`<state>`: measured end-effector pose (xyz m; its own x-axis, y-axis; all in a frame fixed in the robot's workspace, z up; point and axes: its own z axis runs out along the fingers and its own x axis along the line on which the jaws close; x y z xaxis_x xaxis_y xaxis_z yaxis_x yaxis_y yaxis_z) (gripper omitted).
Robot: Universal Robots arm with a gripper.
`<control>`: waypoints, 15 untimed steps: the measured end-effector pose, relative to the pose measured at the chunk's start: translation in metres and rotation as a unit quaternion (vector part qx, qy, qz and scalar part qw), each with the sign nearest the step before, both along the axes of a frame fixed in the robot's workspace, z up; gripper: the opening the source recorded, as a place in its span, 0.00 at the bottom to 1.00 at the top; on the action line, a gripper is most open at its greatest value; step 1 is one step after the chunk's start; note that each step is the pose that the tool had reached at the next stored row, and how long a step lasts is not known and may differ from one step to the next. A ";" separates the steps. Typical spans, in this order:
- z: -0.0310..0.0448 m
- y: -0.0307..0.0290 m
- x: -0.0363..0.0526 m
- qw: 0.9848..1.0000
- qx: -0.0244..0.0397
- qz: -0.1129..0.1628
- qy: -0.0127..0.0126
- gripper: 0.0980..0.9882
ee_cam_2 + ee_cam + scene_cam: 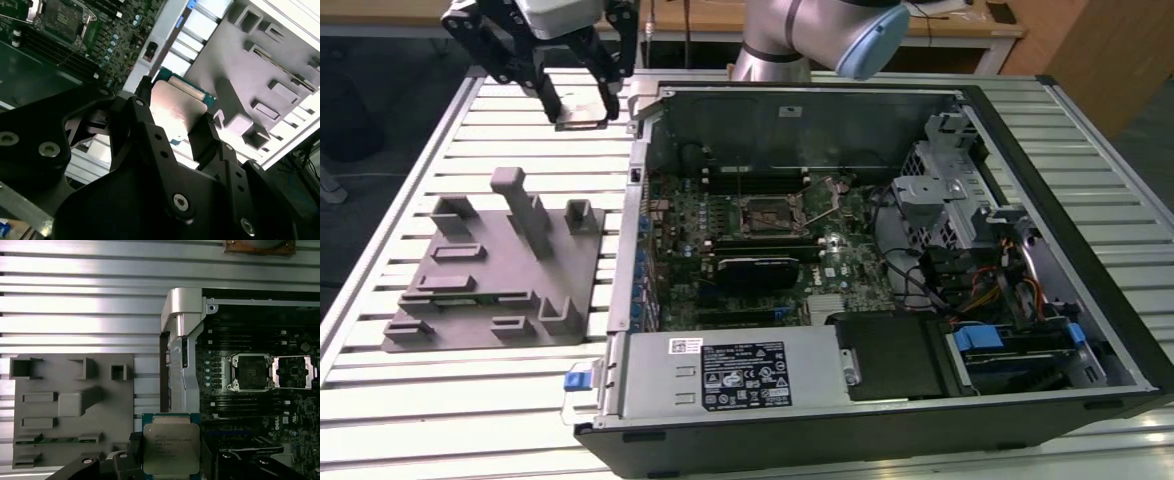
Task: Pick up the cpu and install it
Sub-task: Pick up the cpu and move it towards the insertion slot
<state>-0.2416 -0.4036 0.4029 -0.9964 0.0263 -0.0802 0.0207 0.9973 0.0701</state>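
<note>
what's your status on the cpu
Gripper shut on the cpu, held over the table beside the computer case. Motherboard socket open, bare. Nothing seen in the way.

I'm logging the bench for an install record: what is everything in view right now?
cpu: one, silver-grey top on a green board, held in the gripper, clear of the socket.
fixture: one, grey, on the table, on the exterior view's left of the case.
computer case: one, black, open, lying on the table.
motherboard: one, dark green, inside the case.
cpu socket: one, empty, lid open, on the motherboard.
finned module: one, black, on the motherboard beside the socket.
power supply: one, silver-grey, in the case's near end.
table: one, silvery, slatted.
arm: one, silver with a pale blue cap, behind the case.
gripper: one, black, shut on the cpu.
</note>
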 end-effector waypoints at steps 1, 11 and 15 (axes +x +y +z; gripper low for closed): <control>0.0000 0.0000 0.0033 1.000 0.000 0.000 0.000 0.50; 0.0000 0.0000 0.0344 1.000 0.000 0.000 0.000 0.50; 0.0000 0.0000 0.0439 1.000 0.000 0.000 0.000 0.50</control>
